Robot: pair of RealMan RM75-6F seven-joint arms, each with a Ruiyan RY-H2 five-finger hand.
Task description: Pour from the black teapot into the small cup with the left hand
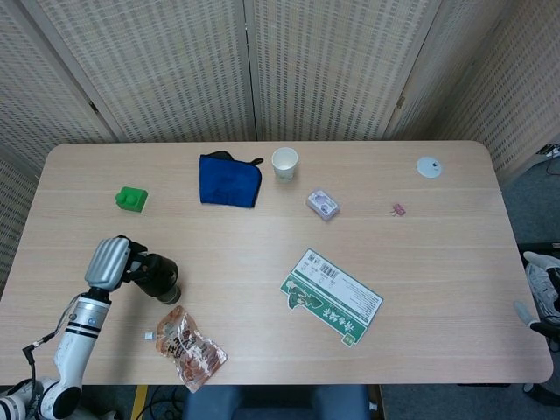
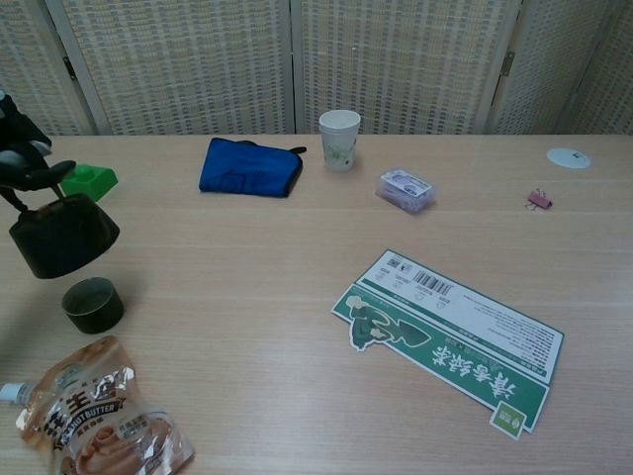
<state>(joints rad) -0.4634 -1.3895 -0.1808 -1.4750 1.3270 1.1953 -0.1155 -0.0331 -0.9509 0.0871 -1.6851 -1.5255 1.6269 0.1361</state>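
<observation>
My left hand (image 1: 108, 261) grips the black teapot (image 2: 63, 235) by its handle, fingers wrapped over the top; the pot hangs clear of the table (image 2: 297, 297), above and just behind the small cup (image 2: 93, 304), not touching it; from the chest view the pot is clearly tilted. In the head view the pot (image 1: 158, 274) covers most of the cup, so I read the cup's position from the chest camera; it stands upright near the table's front-left edge; I cannot tell its contents. Just in front of the cup lies a snack pouch (image 2: 97, 421), flat, its cap end pointing left. Further back on the left: a green block (image 2: 87, 179); a blue cloth (image 2: 248, 166); a paper cup (image 2: 339, 140) upright beside the cloth. Mid-table: a small packet (image 2: 406, 190); a green-and-white card (image 2: 450, 337) lying flat at an angle. Far right: a pink clip (image 2: 539, 199) and a white disc (image 2: 569, 157). My right hand shows at the right edge of the head view.
</observation>
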